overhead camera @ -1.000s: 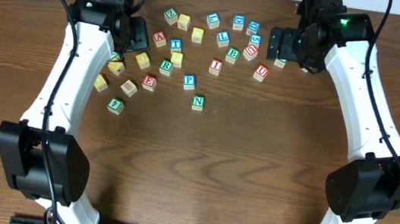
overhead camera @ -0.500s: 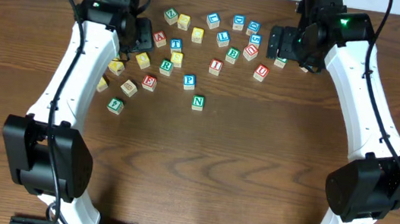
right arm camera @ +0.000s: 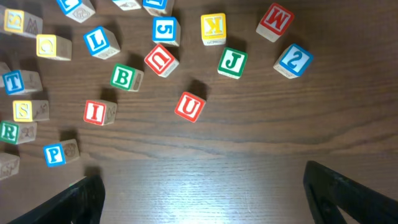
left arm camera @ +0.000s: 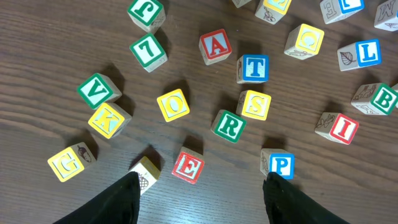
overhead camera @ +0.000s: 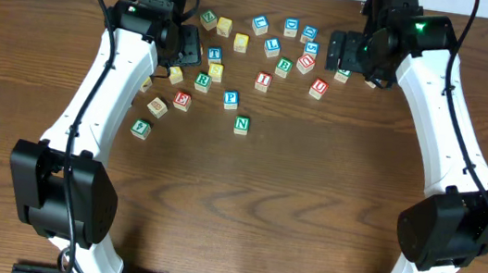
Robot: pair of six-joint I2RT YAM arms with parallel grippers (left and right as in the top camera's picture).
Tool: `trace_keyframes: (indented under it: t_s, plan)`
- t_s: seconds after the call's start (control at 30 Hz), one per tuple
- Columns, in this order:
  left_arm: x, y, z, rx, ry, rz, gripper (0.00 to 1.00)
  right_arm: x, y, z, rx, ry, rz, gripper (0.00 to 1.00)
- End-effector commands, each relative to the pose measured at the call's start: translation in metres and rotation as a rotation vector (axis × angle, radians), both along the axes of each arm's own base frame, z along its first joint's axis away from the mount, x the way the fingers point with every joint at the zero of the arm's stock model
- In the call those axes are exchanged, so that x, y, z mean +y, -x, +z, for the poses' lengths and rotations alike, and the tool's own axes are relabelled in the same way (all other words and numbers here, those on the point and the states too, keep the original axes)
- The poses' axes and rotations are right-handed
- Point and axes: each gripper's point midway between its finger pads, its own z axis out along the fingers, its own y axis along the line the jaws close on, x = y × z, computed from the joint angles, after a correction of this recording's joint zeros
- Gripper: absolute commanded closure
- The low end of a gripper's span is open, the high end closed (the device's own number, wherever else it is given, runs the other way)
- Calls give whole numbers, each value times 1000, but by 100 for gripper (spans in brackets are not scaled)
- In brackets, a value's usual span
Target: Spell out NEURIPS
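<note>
Cubes lie scattered over the far half of the table (overhead camera: 244, 211). At the left, the left gripper (overhead camera: 187, 49) hovers above the cluster's left part, jaws apart and empty. In its wrist view the fingers (left arm camera: 115, 199) frame bare wood. The red E (left arm camera: 188, 166) lies just ahead of the gap, nearer the left finger, and the green R (left arm camera: 229, 125) is beyond it. The yellow S (left arm camera: 255, 104) sits just beside R's far corner. The blue P (left arm camera: 279, 165) lies just ahead of the right finger, and the red I (left arm camera: 339, 128) is farther right, outside the gap. From above, the green N (overhead camera: 242, 125) sits alone on the robot's side of the cluster, between the two arms and well apart from both grippers. At the right, the right gripper (overhead camera: 337, 51) hangs over the cluster's right part, jaws spread wide and gripping nothing. In its wrist view the nearer red U (right arm camera: 189, 106) lies ahead of the gap, roughly midway between the fingers (right arm camera: 348, 193) and touching neither. I and P show off toward the left finger.
</note>
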Motion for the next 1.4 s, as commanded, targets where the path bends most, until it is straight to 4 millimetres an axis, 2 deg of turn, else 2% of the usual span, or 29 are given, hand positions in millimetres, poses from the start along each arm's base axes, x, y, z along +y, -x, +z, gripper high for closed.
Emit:
trace_keyframes:
  t_s: [0.0, 0.2, 0.33, 0.7, 1.03, 1.17, 1.37]
  plan:
    - [-2, -1, -5, 9, -7, -11, 37, 5, -4, 1, -8, -19, -13, 6]
    - [-2, -1, -5, 8, -7, -11, 37, 6, -6, 1, -9, -51, -78, 12]
    - [-2, -1, -5, 8, -8, -11, 37, 7, -10, -8, 8, -66, -113, 16]
    - [-1, -1, -5, 8, -8, -10, 37, 35, -25, -71, 103, -106, -112, 28]
    - [-1, -1, -5, 8, -8, -11, 37, 35, -27, -130, 203, -76, -162, 30]
    - [-1, -1, -5, 9, -8, -11, 37, 35, -28, -139, 211, -73, -162, 29]
    - [-1, -1, -5, 9, -8, -10, 37, 36, -32, -137, 194, -79, -160, 28]
